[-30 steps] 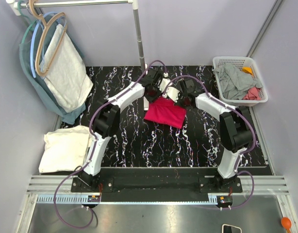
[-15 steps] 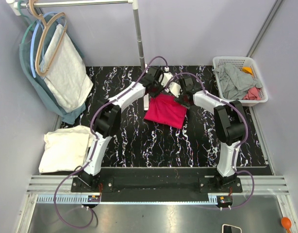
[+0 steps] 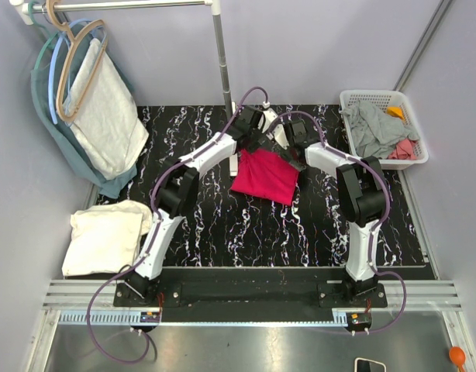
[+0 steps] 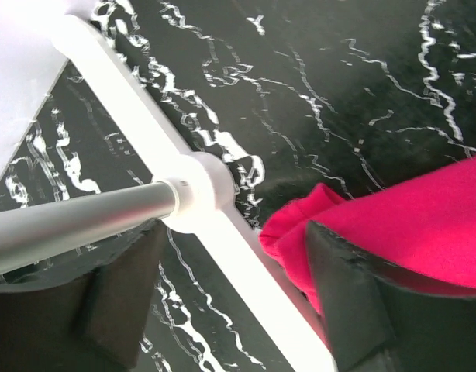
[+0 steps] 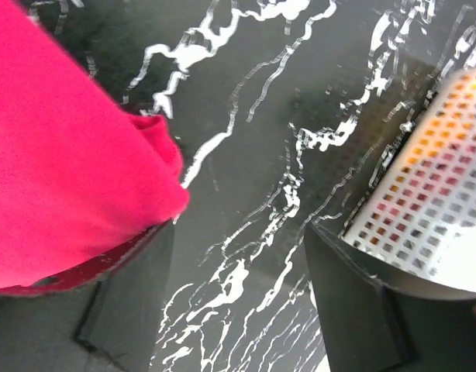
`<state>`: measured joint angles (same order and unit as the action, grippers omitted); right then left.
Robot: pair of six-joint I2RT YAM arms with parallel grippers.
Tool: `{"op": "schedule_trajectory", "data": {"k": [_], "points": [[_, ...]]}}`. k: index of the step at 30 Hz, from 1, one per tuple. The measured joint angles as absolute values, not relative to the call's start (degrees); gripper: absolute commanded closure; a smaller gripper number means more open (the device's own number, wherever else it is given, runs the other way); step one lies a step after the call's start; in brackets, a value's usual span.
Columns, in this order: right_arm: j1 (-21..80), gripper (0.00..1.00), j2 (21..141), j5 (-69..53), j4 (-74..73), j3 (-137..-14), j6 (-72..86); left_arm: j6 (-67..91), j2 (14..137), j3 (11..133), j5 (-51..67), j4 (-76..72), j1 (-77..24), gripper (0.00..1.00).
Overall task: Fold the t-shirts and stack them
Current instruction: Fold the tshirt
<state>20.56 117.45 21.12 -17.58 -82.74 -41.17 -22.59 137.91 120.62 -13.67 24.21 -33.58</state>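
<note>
A folded magenta t-shirt [image 3: 263, 177] lies flat in the middle of the black marbled table [image 3: 222, 225]. My left gripper [image 3: 263, 143] hovers open over its far left corner, and my right gripper [image 3: 291, 155] hovers open over its far right corner. In the left wrist view the shirt's corner [image 4: 424, 225] lies beside the right finger [image 4: 354, 302], and nothing is gripped in the left gripper [image 4: 230, 310]. In the right wrist view the shirt [image 5: 60, 170] lies over the left finger [image 5: 129, 302], free of the right gripper [image 5: 242, 302]. A folded cream t-shirt [image 3: 105, 236] rests at the table's left edge.
A white basket [image 3: 381, 128] holding grey, orange and pink clothes stands at the back right, its wall [image 5: 432, 209] close to my right gripper. A clothes rack pole [image 3: 221, 62] rises behind the shirt, its white base bar [image 4: 246, 271] under my left gripper. Hangers with garments [image 3: 98, 108] hang at back left.
Both grippers have opened and let go of the magenta shirt's far edge, which now lies flat. Both wrists have shifted slightly toward the back of the table.
</note>
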Motion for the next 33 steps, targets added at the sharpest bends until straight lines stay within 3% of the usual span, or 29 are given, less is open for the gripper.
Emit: {"op": "schedule_trajectory", "data": {"k": [5,9,19,25,33], "points": [[20.5,0.14,115.7,23.9,-16.2,-81.3,-38.0,-22.0,137.9,120.8,-16.6,23.0,-33.8,0.01],[20.5,0.00,109.8,25.2,-16.2,-78.6,-35.5,-21.4,136.9,119.8,-17.1,23.0,-33.8,0.01],[20.5,0.00,96.4,19.5,-21.0,-75.1,-27.4,-21.3,117.4,100.8,-15.6,24.3,-32.9,0.01],[20.6,0.00,97.6,9.3,-26.2,-75.3,-23.2,-21.7,109.8,91.3,-14.8,24.3,-30.3,0.01],[21.6,0.00,105.9,0.4,-29.1,-79.4,-20.9,-22.4,109.0,84.0,-14.0,24.6,-27.8,0.01]]}}
